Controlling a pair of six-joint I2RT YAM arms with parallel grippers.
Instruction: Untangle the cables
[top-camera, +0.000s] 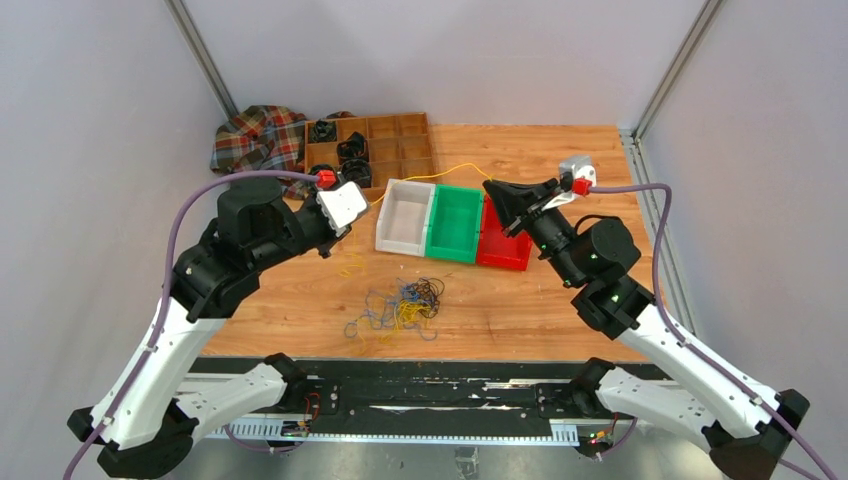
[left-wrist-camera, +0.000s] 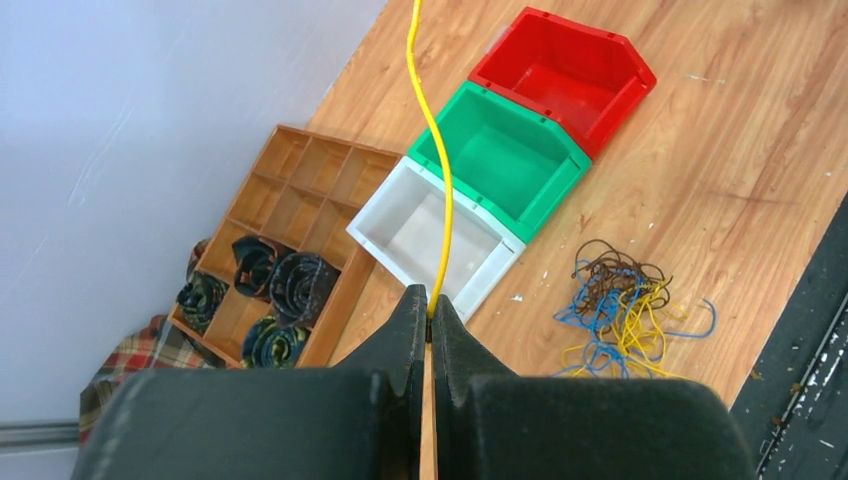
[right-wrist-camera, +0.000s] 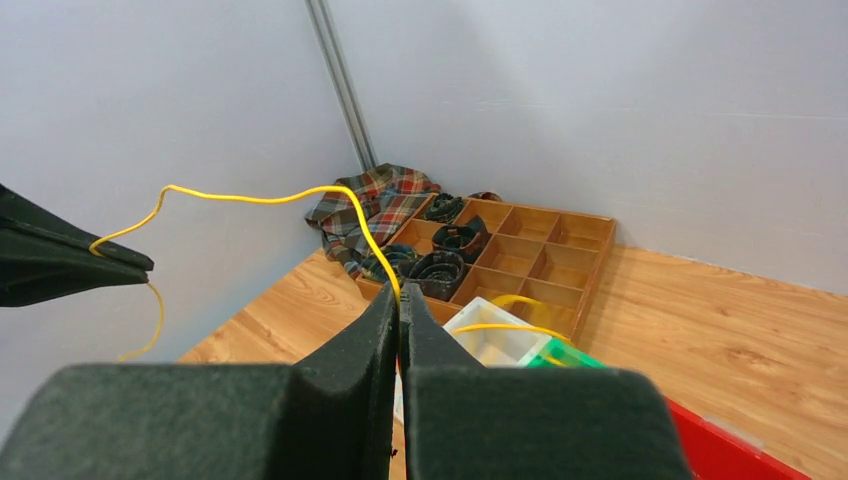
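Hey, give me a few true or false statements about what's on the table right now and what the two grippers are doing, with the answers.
1. The left gripper and the right gripper are both shut on one yellow cable. True.
2. The green bin sits at one end of the row. False: it is in the middle, between the white bin and the red bin.
3. The tangle of cables lies inside the white bin. False: it lies on the table, in front of the bins.
4. The wooden tray holds black coils in some compartments. True.
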